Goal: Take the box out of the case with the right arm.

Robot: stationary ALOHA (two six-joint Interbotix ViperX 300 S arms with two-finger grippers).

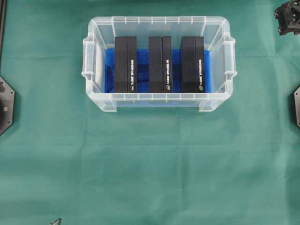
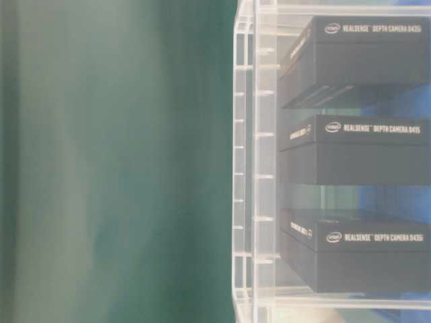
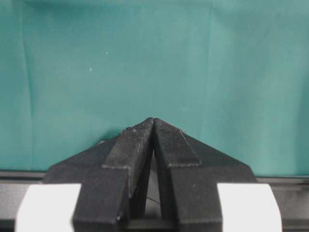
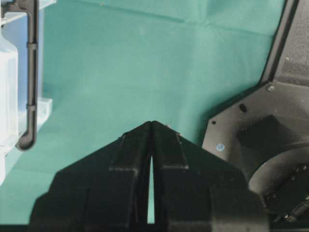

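Observation:
The clear plastic case [image 1: 159, 100] stands at the upper middle of the green cloth. On its blue floor lining three black boxes stand side by side: left [image 1: 125, 64], middle [image 1: 160, 64] and right [image 1: 192, 64]. The table-level view shows the case wall [image 2: 246, 168] with the boxes [image 2: 357, 151] behind it. My right arm [image 1: 288, 18] is at the far top right corner, away from the case. My right gripper [image 4: 152, 123] is shut and empty over bare cloth, with a corner of the case [image 4: 9, 72] at its left. My left gripper [image 3: 153, 120] is shut on nothing, above the cloth.
Black arm base plates sit at the left edge [image 1: 4, 105] and the right edge [image 1: 297, 105]. The right arm's base [image 4: 270, 140] is close on the right of the right gripper. Green cloth [image 1: 150, 173] covers the table in front of the case.

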